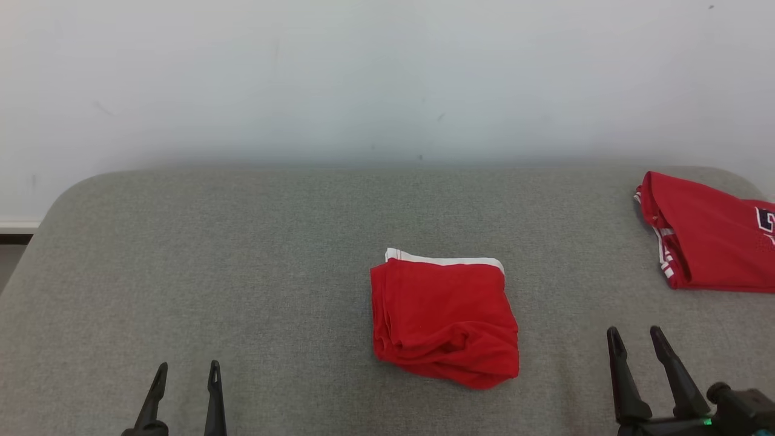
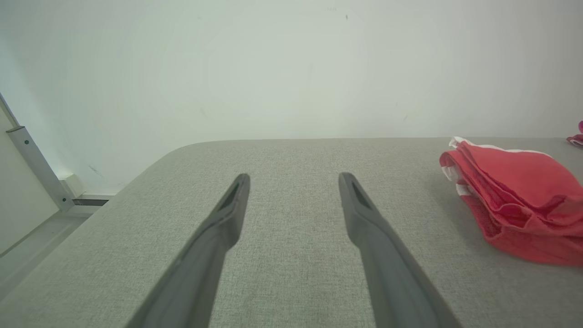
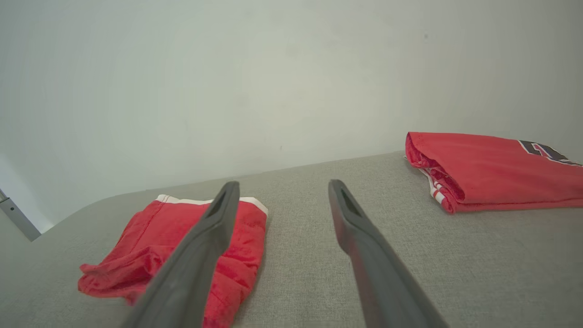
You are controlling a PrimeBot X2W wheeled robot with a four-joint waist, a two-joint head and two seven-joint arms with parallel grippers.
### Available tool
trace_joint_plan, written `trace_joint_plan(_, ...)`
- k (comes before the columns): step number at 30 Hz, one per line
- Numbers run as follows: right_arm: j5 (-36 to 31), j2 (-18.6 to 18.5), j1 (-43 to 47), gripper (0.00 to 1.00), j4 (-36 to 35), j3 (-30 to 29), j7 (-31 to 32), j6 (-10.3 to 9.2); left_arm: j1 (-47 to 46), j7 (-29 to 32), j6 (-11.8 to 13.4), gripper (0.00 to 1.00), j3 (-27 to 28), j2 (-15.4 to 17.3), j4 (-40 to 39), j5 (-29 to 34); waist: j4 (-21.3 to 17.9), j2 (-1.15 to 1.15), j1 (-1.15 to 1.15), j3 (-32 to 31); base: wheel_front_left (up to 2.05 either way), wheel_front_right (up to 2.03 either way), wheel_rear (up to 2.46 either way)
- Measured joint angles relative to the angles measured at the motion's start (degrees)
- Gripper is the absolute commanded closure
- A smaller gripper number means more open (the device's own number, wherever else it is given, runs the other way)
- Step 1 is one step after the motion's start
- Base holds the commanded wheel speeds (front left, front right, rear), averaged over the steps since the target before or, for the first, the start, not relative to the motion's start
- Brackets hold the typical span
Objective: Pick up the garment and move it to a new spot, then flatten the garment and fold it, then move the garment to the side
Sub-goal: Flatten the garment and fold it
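Both spread and empty, left gripper [image 1: 188, 365] at eight o'clock and right gripper [image 1: 634, 330] at four hover over a grey fabric pad [image 1: 242, 254]; a folded red striped jersey [image 1: 708, 236] lies at three o'clock. At centre, the folded red white-banded garment [image 1: 445, 321] sits, near edge rumpled.

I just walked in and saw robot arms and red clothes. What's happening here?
A robot with two grippers is working on clothes laid on a grey padded table. Right now it holds nothing: the left gripper and the right gripper are both open near the front edge. A small red garment with a white band lies bunched in a rough fold in the middle, between them. A second red garment sits folded at the far right corner.
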Motion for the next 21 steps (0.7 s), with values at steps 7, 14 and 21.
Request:
trace_joint_plan(7,-6.36,2.15,2.15,0.0,-0.62,-1.56,-1.11,0.0,0.16,0.0,0.1,0.0,0.43,0.43,-0.47,0.38,-1.01,0.0,0.0,-0.49,0.0,0.0,0.0)
trace_joint_plan(14,-8.45,4.17,2.92,0.0,-0.94,-3.08,-1.35,0.0,0.65,0.0,0.53,0.0,0.94,1.69,-1.03,0.92,-1.09,0.0,0.0,-1.47,0.0,0.0,0.0)
trace_joint_plan(21,-9.83,5.48,3.34,0.0,-1.09,-3.56,-1.41,0.0,2.94,0.0,0.56,0.0,0.71,2.5,-3.32,1.54,-0.71,-0.01,0.0,-2.27,0.0,0.0,0.0)
